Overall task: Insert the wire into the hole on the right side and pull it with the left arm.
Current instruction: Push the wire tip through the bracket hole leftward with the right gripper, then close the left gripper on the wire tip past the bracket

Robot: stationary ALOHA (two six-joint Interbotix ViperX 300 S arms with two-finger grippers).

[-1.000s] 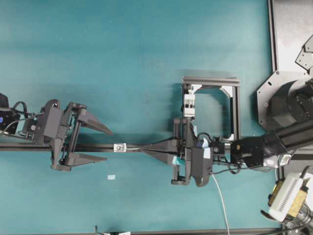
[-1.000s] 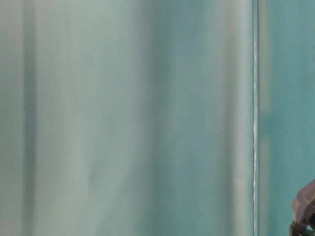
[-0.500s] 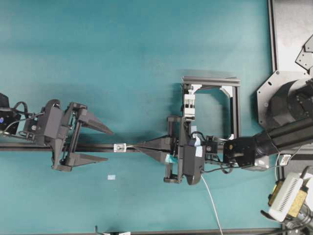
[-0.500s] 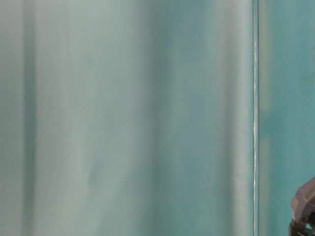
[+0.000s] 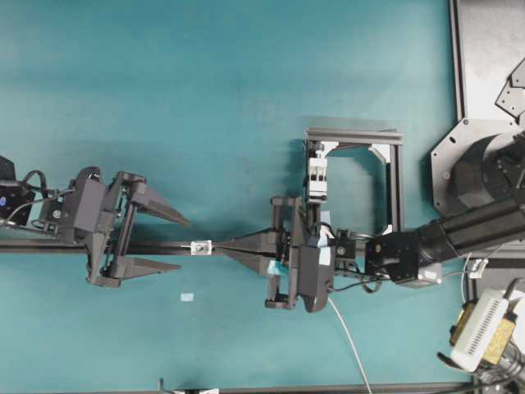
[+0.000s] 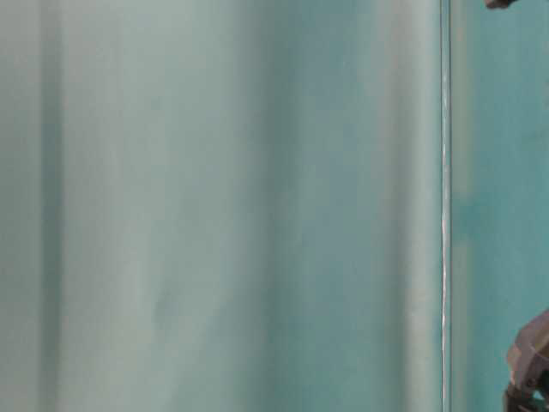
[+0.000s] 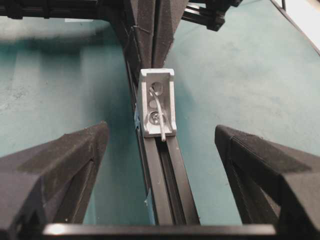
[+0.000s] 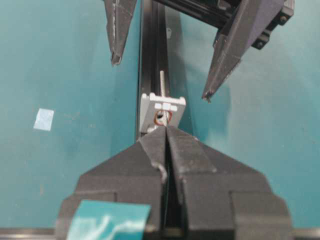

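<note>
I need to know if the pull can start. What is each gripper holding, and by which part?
The right gripper pinches the wire just behind its tip, right at the metal block. The left gripper holds nothing.

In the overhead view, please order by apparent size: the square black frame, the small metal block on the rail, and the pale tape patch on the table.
1. Square black frame, clearly the largest.
2. Metal block and tape patch: both tiny, but the block looks clearly larger than the patch.

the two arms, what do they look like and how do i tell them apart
Both are black. The left end effector has long, pointed, tapering fingers and no markings, with black cables looping behind it. The right end effector has the same wedge fingers plus a teal patch, white tape and thin cables along its wrist.
</note>
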